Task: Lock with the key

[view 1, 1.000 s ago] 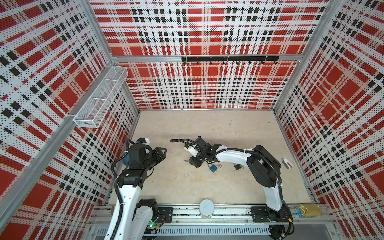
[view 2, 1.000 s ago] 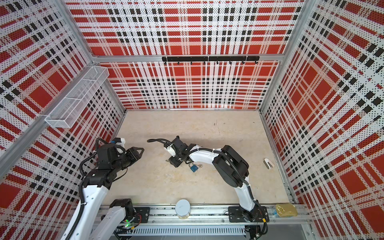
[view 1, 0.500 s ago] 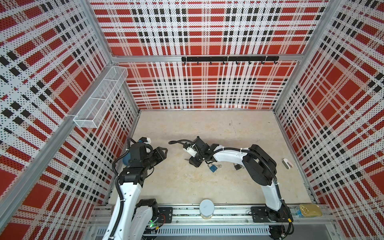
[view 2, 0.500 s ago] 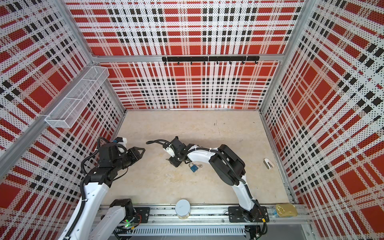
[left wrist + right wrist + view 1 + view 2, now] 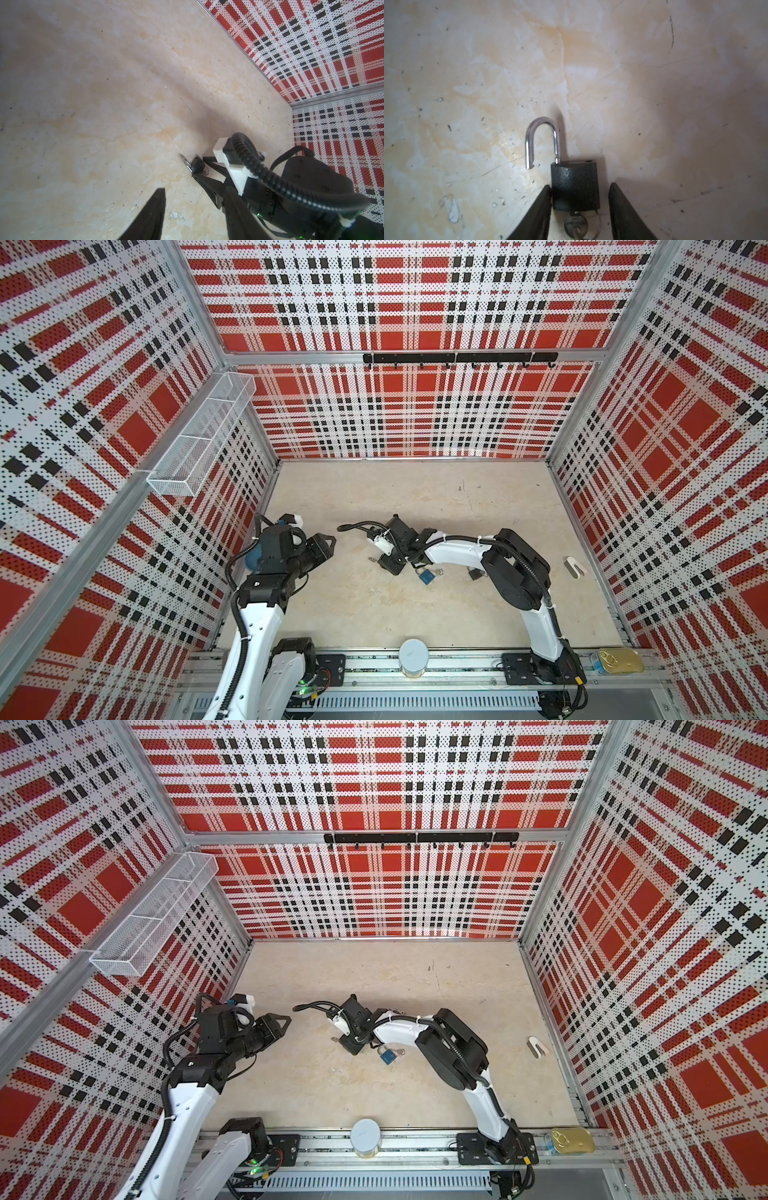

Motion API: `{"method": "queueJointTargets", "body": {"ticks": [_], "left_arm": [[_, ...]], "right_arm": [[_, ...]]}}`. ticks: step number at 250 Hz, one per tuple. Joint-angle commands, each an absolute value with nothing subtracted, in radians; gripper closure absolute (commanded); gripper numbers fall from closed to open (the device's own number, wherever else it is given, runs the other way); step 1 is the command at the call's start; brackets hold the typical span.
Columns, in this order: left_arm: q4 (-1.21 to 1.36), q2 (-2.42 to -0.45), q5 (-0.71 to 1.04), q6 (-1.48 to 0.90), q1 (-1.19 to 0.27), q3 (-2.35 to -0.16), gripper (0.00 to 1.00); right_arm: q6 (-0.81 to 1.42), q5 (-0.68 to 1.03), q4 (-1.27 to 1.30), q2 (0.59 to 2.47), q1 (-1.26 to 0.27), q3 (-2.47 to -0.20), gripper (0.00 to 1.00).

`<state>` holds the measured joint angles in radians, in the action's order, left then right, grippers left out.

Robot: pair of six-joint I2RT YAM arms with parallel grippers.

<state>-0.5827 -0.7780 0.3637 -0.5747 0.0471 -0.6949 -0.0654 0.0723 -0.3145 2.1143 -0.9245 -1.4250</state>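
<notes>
A black padlock (image 5: pixel 575 185) lies flat on the table with its steel shackle (image 5: pixel 542 141) swung open. A key (image 5: pixel 574 225) on a ring sits in its bottom. My right gripper (image 5: pixel 580 187) is open and straddles the lock body. One finger touches the body's side and the other stands a small gap away. In both top views my right gripper (image 5: pixel 388 565) (image 5: pixel 351 1046) is low on the table at the middle, with the shackle (image 5: pixel 372 559) poking out. My left gripper (image 5: pixel 328 545) (image 5: pixel 195 207) hovers open and empty to the left, facing the padlock (image 5: pixel 197 166).
A blue padlock (image 5: pixel 426 576) with keys lies just right of my right gripper. Another small padlock (image 5: pixel 476 573) sits under the right forearm. There is a white object (image 5: pixel 575 567) at the right wall. On the front rail stand a white can (image 5: pixel 413 657) and a flat tin (image 5: pixel 617 660).
My right gripper's jaws have narrowed slightly around the black padlock, and the right elbow has swung a little left. My left gripper has stayed about where it was.
</notes>
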Motion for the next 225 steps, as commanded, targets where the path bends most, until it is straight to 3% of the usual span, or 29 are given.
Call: {"method": "queueJointTargets", "body": {"ticks": [1,29,100,225], "left_arm": [[-0.557,-0.772,0.376,-0.565,0.061,-0.722,0.5],[-0.557,-0.771,0.379,-0.567,0.063,-0.723,0.5],[-0.558,-0.77,0.383,-0.566,0.066,-0.723,0.5],[-0.552,-0.755,0.468,-0.556,0.064,-0.704,0.52]], "right_arm": [[-0.09,0.054,-0.295,2.151,-0.937,-1.437,0.54],[-0.091,0.042,-0.293,2.159,-0.942,-1.434,0.56],[-0.071,0.044,-0.272,2.139,-0.942,-1.415,0.8],[-0.005,0.097,-0.242,1.945,-0.927,-1.334,0.82]]}}
